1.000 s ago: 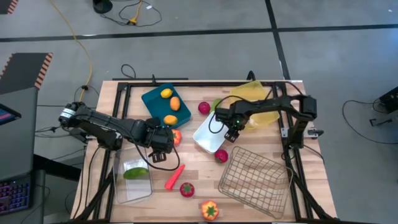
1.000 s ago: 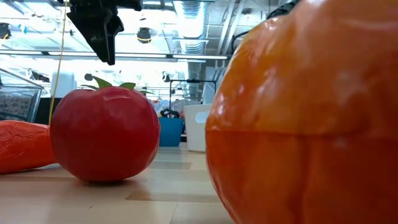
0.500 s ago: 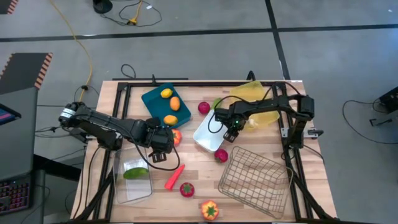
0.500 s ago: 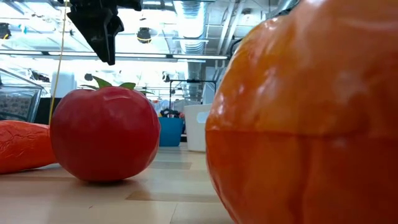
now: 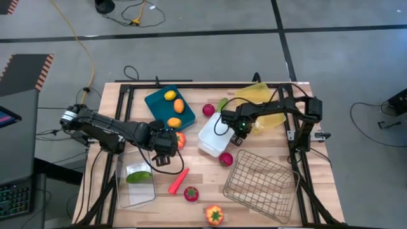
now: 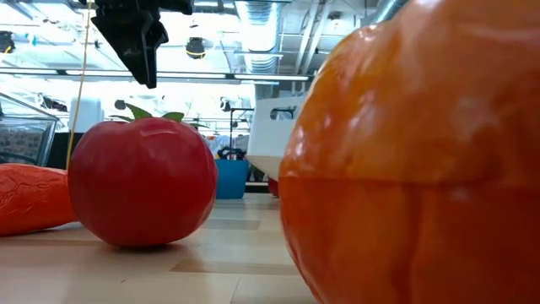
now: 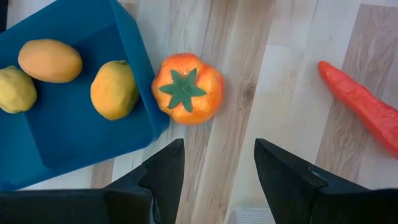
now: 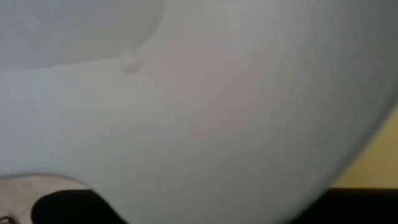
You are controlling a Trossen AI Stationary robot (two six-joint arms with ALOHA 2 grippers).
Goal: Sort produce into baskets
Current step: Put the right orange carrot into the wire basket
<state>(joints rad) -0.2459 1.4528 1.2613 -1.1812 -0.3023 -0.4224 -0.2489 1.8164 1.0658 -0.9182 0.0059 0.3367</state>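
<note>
Fingers of the left gripper [image 7: 214, 165] gape open, orange tomato [image 7: 187, 89] lying just ahead, untouched.

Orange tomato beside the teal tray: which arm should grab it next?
Left. The left hand hovers open right by the orange tomato at the teal tray edge, while the right hand is busy at the white tray.

I log: teal plastic tray [image 5: 163, 108] holding three yellow-orange fruits [image 5: 179, 105]; white plastic tray [image 5: 214, 135] tilted, lifted; clear plastic bin [image 5: 135, 184] holding one green cucumber [image 5: 138, 177]; wire mesh basket [image 5: 261, 184].
</note>
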